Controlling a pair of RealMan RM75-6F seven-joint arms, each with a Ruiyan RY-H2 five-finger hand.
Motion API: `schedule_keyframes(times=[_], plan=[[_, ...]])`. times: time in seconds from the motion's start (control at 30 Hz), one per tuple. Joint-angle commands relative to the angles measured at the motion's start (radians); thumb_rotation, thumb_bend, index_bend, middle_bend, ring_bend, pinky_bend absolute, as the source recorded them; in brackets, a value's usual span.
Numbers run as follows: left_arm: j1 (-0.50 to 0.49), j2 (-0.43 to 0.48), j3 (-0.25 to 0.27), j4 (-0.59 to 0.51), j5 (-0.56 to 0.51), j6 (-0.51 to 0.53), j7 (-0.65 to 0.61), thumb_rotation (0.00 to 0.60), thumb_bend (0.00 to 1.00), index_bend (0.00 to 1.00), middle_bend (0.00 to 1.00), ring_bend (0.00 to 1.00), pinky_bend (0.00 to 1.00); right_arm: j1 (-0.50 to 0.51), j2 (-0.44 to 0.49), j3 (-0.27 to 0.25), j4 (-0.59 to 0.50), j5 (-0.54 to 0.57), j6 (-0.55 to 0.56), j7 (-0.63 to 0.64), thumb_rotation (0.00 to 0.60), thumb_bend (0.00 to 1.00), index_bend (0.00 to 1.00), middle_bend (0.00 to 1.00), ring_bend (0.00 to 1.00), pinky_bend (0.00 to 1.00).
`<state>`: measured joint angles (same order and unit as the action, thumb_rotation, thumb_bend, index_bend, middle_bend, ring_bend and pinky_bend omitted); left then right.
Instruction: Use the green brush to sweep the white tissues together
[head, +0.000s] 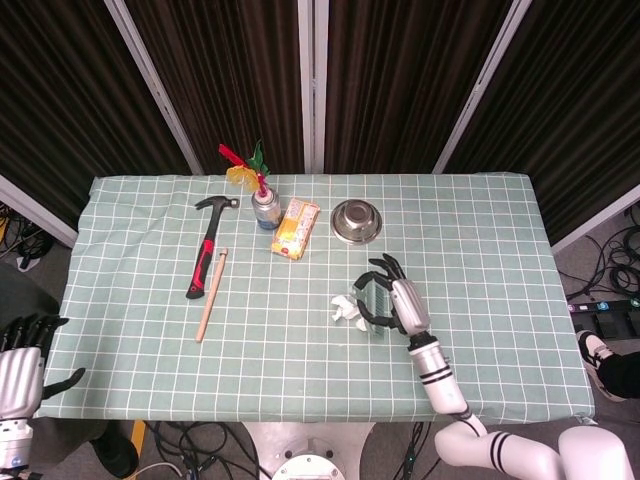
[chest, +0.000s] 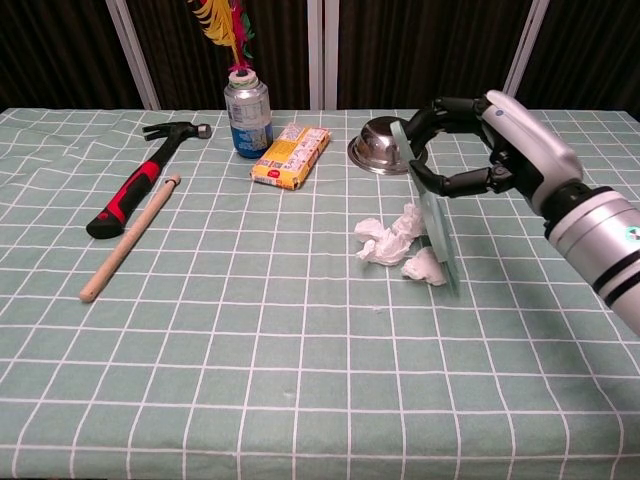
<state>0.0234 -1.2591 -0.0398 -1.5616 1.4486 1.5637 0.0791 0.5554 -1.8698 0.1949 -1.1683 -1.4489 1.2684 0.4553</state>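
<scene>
My right hand (chest: 495, 140) (head: 397, 300) grips the green brush (chest: 432, 222), which hangs blade-down with its lower end on the checked tablecloth. A small white tissue wad (chest: 424, 267) lies right against the brush's left side. It touches the larger crumpled tissue pile (chest: 391, 237) (head: 347, 305) in the middle of the table. In the head view the brush shows between the thumb and fingers. My left hand (head: 22, 368) hangs off the table's front left corner, fingers apart, holding nothing.
At the back stand a steel bowl (chest: 381, 145), a yellow snack box (chest: 291, 155) and a can with feathers (chest: 246, 115). A red-and-black hammer (chest: 140, 180) and a wooden stick (chest: 130, 238) lie at the left.
</scene>
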Motion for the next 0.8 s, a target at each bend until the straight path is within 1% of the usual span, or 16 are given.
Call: schedule_keyframes(times=[0.03,0.1,0.2,0.3,0.37,0.47,0.57,0.6,0.63,0.7,0.73,0.8], plan=[[-0.001,0.0,-0.001,0.001,0.001,-0.001,-0.004,0.6,0.11,0.23,0.19,0.11,0.1,0.032,-0.048,0.035,0.041,0.01,-0.006,-0.016,0.6,0.58,0.52,0.54,0.15,0.0],[-0.002,-0.001,-0.003,0.005,0.002,0.0,-0.008,0.6,0.11,0.23,0.19,0.11,0.1,0.042,-0.069,0.047,0.057,0.013,-0.002,-0.022,0.6,0.58,0.52,0.54,0.15,0.0],[-0.003,-0.002,-0.002,0.008,0.003,-0.004,-0.012,0.6,0.11,0.23,0.19,0.11,0.1,0.045,-0.073,0.048,0.055,0.009,0.001,-0.024,0.6,0.58,0.52,0.54,0.15,0.0],[-0.004,-0.001,-0.002,0.011,0.006,-0.003,-0.013,0.6,0.11,0.23,0.19,0.11,0.1,0.029,-0.036,0.034,0.013,-0.011,0.025,-0.043,0.6,0.58,0.52,0.54,0.15,0.0],[-0.005,-0.001,-0.002,0.013,0.008,-0.004,-0.015,0.6,0.11,0.23,0.19,0.11,0.1,0.008,0.01,0.022,-0.033,-0.04,0.068,-0.072,0.6,0.58,0.52,0.54,0.15,0.0],[-0.005,-0.001,-0.002,0.017,0.014,0.0,-0.019,0.6,0.11,0.23,0.19,0.11,0.1,-0.036,0.101,0.004,-0.118,-0.08,0.144,-0.113,0.6,0.58,0.52,0.54,0.15,0.0],[-0.007,-0.001,-0.002,0.019,0.021,0.001,-0.02,0.6,0.11,0.23,0.19,0.11,0.1,-0.079,0.214,-0.013,-0.203,-0.093,0.176,-0.164,0.6,0.58,0.52,0.55,0.16,0.0],[-0.008,-0.001,-0.002,0.019,0.023,0.001,-0.019,0.6,0.11,0.23,0.19,0.11,0.1,-0.088,0.255,-0.022,-0.226,-0.094,0.167,-0.174,0.6,0.58,0.52,0.56,0.17,0.0],[-0.009,-0.002,-0.001,0.019,0.025,0.0,-0.019,0.6,0.11,0.23,0.19,0.11,0.1,-0.094,0.313,-0.039,-0.251,-0.094,0.142,-0.191,0.6,0.58,0.52,0.56,0.17,0.0],[-0.011,-0.003,-0.001,0.018,0.028,0.0,-0.017,0.6,0.11,0.23,0.19,0.11,0.1,-0.096,0.393,-0.06,-0.275,-0.084,0.088,-0.224,0.6,0.58,0.52,0.56,0.17,0.0],[-0.012,-0.003,-0.001,0.018,0.03,0.001,-0.015,0.6,0.11,0.23,0.19,0.11,0.1,-0.093,0.437,-0.074,-0.279,-0.075,0.048,-0.254,0.6,0.58,0.52,0.56,0.17,0.0],[-0.012,-0.005,0.0,0.015,0.032,0.002,-0.013,0.6,0.11,0.23,0.19,0.11,0.1,-0.082,0.489,-0.097,-0.268,-0.06,-0.026,-0.31,0.6,0.58,0.53,0.56,0.17,0.0]])
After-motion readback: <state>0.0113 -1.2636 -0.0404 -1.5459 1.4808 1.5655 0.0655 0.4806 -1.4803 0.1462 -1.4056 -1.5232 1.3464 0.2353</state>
